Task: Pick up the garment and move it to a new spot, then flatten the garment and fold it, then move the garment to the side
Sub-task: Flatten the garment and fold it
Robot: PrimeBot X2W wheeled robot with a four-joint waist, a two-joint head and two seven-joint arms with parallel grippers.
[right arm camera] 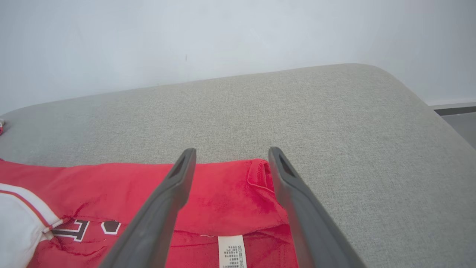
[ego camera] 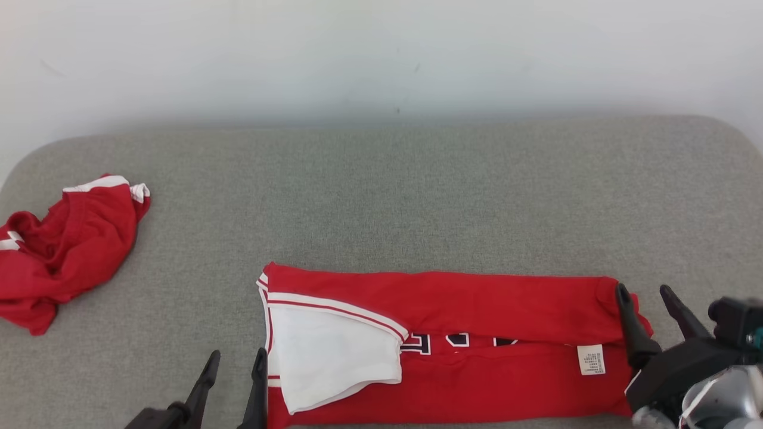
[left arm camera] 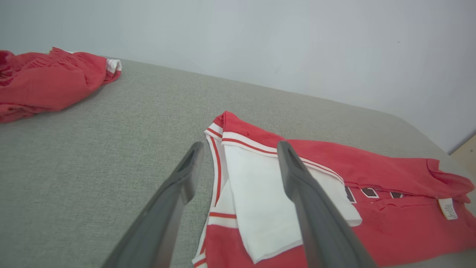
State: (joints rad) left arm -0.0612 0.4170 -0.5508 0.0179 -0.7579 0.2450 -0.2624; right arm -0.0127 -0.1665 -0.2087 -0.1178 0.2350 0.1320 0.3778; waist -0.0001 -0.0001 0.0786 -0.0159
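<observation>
- Red cloth comes first: the shirt lies closest to me along the near edge of the grey cushion. Its long sides are turned in, making one narrow band, so I judge the end-to-end fold is what is left.
- My left gripper stands at the band's left end, fingers spread and holding nothing. One finger is just beside the hem, by the white panel, where I reckon it can take that end.
- My right gripper stands at the opposite end, also spread and empty, straddling the far right corner. I cannot tell whether it touches the cloth.
- The label faces up near that corner, so this flap shows its inner side.
- Farther off on my left, a second red garment lies crumpled, well apart from the shirt.
- Beyond both, bare cushion runs to the pale wall, leaving room to set the shirt aside.
</observation>
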